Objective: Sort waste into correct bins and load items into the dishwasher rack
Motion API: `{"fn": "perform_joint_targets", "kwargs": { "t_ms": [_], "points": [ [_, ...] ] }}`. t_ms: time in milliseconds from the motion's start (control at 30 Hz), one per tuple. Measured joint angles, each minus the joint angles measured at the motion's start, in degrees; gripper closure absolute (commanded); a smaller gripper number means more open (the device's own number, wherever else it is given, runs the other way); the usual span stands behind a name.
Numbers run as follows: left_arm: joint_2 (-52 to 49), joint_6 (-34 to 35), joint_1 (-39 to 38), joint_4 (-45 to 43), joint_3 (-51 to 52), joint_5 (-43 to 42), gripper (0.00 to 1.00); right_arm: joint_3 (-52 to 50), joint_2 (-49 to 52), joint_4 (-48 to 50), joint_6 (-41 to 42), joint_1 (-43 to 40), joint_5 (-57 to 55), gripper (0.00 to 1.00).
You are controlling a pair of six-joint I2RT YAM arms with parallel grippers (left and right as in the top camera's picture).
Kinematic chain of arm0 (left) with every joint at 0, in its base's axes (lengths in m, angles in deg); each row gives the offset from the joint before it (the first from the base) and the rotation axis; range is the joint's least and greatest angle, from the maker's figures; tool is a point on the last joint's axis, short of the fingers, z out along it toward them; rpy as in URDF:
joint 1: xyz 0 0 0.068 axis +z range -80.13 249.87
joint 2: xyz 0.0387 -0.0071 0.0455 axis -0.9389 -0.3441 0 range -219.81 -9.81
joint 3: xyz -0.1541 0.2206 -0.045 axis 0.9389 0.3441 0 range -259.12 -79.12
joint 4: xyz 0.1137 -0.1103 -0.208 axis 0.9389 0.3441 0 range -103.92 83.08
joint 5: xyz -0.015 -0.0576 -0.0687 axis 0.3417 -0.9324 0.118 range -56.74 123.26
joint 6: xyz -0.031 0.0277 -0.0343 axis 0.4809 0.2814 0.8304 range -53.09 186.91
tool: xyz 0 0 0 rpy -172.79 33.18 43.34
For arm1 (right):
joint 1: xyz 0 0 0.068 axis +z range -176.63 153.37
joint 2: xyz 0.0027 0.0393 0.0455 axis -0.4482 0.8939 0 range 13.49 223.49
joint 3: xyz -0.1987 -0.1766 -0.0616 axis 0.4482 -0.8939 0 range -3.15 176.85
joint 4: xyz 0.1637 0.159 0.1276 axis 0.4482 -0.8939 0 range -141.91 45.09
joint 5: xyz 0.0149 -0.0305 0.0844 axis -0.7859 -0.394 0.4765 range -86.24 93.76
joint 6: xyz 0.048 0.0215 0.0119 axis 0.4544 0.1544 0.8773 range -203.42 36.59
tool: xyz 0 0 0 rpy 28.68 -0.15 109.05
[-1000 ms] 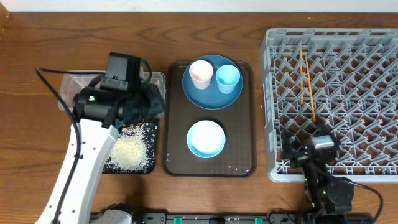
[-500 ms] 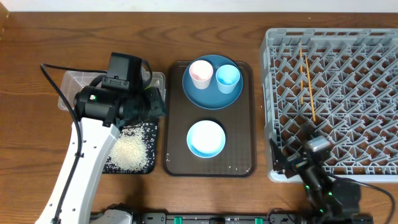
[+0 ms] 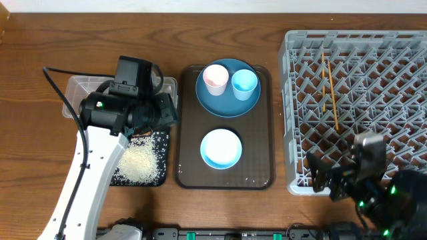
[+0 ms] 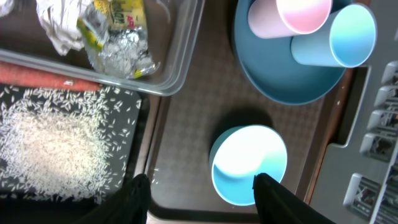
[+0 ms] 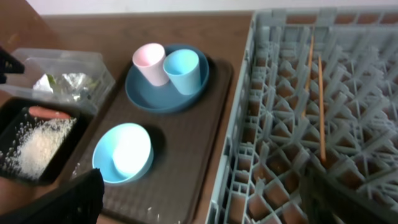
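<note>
The blue plate on the brown tray holds a pale pink cup and a light blue cup. The bowl sits in front of them. The clear tub holds a paper wad and the wrapper. The black tray holds rice and the carrot. My left gripper is open and empty above the tray edge, left of the bowl. My right gripper is open and empty over the grey rack's front left corner.
The brown serving tray lies between the bins and the rack. Two chopsticks lie in the rack and also show in the right wrist view. The left arm covers most of the tub from overhead.
The right arm has risen over the rack's front edge. The left arm has stayed almost still over the tub's right end.
</note>
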Motion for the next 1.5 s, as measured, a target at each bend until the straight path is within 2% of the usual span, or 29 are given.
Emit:
{"fn": "perform_joint_targets", "kwargs": {
  "t_ms": [33, 167, 367, 467, 567, 700, 900, 1033, 1167, 1267, 1300, 1333, 1500],
  "points": [
    [0.00, 0.13, 0.00, 0.24, -0.02, 0.02, 0.40, 2.54, 2.40, -1.49, 0.04, 0.00, 0.00, 0.01],
    [0.00, 0.61, 0.00, 0.24, -0.02, 0.02, 0.39, 8.57, 8.39, -2.38, 0.04, 0.00, 1.27, 0.01],
    [0.00, 0.81, 0.00, 1.66, -0.02, 0.02, 0.39, 9.33, 10.75, -4.42, 1.20, 0.00, 5.25, 0.01],
    [0.00, 0.81, 0.00, 2.75, -0.02, 0.02, 0.39, 9.33, 10.78, -4.48, 1.51, 0.00, 6.12, 0.13],
    [0.00, 0.83, 0.00, 2.84, -0.02, 0.00, 0.40, 9.33, 10.80, -5.22, 2.01, 0.00, 6.43, 0.16],
    [0.00, 0.90, -0.04, 4.42, -0.02, -2.01, 0.46, 9.35, 10.80, -9.01, 2.08, 0.00, 2.71, 0.26],
    [0.00, 0.81, -4.24, 6.08, 0.13, -4.20, 0.50, 9.35, 10.82, -16.31, 2.25, 0.00, -5.57, 0.25],
    [0.00, 0.76, -8.46, 3.34, 1.90, -4.81, 0.49, 9.35, 11.39, -18.53, 1.86, 0.00, -8.13, 0.27],
    [0.00, 0.55, -10.10, -0.94, 2.89, -4.96, 0.39, 9.35, 12.96, -17.73, 1.07, 0.00, -8.61, 0.36],
    [0.00, 0.74, -10.19, -3.69, 2.93, -4.94, 0.39, 9.35, 14.93, -15.32, 0.42, 0.00, -6.84, 0.59],
    [0.00, 0.72, -10.19, -4.46, 2.93, -4.94, 0.39, 9.35, 15.63, -14.84, 0.55, 0.00, -6.12, 0.63],
    [0.00, 0.74, -10.19, -5.20, 2.93, -4.94, 0.39, 9.35, 16.55, -14.40, 0.46, 0.00, -5.60, 0.65],
    [0.00, 0.81, -10.19, -9.51, 2.95, -4.90, 0.40, 9.35, 19.06, -12.63, 0.52, 0.00, -5.14, 0.65]
  ]
}}
